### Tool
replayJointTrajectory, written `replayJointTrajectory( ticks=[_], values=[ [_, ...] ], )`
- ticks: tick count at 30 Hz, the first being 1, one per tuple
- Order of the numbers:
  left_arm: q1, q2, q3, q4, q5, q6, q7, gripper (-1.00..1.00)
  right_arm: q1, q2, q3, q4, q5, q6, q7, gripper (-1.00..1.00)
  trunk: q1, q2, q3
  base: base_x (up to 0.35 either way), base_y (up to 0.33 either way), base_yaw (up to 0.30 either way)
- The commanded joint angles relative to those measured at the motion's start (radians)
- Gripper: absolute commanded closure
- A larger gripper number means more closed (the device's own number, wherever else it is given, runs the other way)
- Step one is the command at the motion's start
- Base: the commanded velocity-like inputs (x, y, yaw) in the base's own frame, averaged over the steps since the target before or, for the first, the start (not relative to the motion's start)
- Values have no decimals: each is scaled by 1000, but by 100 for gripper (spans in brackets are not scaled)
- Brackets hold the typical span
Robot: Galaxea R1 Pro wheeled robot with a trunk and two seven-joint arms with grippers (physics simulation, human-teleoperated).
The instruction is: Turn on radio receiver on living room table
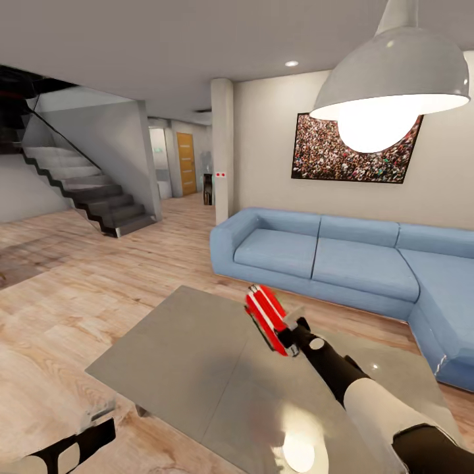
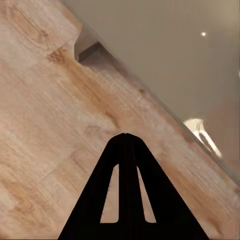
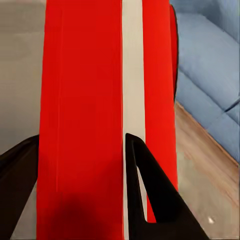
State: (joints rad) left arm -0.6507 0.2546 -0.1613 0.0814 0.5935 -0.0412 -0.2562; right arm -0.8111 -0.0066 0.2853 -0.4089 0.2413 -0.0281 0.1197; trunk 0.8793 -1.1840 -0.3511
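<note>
Glossy grey table (image 1: 197, 368), smooth red radio receiver (image 1: 264, 316), light wood-plank floor (image 1: 79, 283), blue cloth sofa (image 1: 342, 263).

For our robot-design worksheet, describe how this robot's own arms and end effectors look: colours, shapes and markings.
The right arm is white-shelled with black joint sections and a small white round mark near the wrist. The left arm is likewise black and white. Each end effector, right and left, has flat black triangular fingers with slot cut-outs.

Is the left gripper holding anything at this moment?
No: in the left wrist view the left gripper has its fingers pressed together with nothing between them, over the wood floor.
</note>
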Motion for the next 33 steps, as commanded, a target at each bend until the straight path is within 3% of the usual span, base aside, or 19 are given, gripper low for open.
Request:
replayJointTrajectory(
  ticks=[1, 3, 5, 7, 9, 12, 14, 18, 21, 29, 33],
  values=[
    [4, -1, 0, 0, 0, -6, 0, 100, 0, -6, -44, -24, 2, 42, 52, 100, 0, 0, 0, 0, 0, 0],
    [13, -1, 0, 0, 0, -11, 0, 100, 0, -14, -110, -65, 5, 128, 136, 100, 0, 0, 0, 0, 0, 0],
    [23, -1, 0, 0, 0, -14, 0, 100, 0, -21, -146, -102, 6, 212, 192, 100, 0, 0, 0, 0, 0, 0],
    [29, -3, 0, 0, 0, -14, 1, 100, 0, -28, -160, -123, 8, 294, 231, 100, 0, 0, 0, 0, 0, 0],
    [43, -2, 0, 0, 0, -15, 20, 100, 0, -31, -167, -136, 8, 455, 299, 100, 0, 0, 0, 0, 0, 0],
    [57, -1, -1, 0, -2, -35, 49, 100, 0, -32, -170, -142, 4, 562, 339, 100, 0, 0, 0, 0, 0, 0],
    [70, -1, -2, 0, -12, -73, 63, 100, 0, -31, -171, -144, 2, 591, 348, 100, 0, 0, 0, 0, 0, 0],
    [91, -3, -12, 0, -101, -147, 73, 100, 0, -29, -171, -143, 1, 609, 352, 100, 0, 0, 0, 0, 0, 0],
    [96, -12, -15, 0, -139, -164, 75, 100, 0, -25, -169, -142, -1, 613, 353, 100, 0, 0, 0, 0, 0, 0],
    [107, -27, -15, 0, -153, -172, 75, 100, 0, -21, -169, -139, -3, 673, 362, 100, 0, 0, 0, 0, 0, 0],
    [111, -28, -15, 0, -153, -173, 74, 100, 0, -21, -167, -139, -2, 680, 431, 100, 0, 0, 0, 0, 0, 0]
  ],
)
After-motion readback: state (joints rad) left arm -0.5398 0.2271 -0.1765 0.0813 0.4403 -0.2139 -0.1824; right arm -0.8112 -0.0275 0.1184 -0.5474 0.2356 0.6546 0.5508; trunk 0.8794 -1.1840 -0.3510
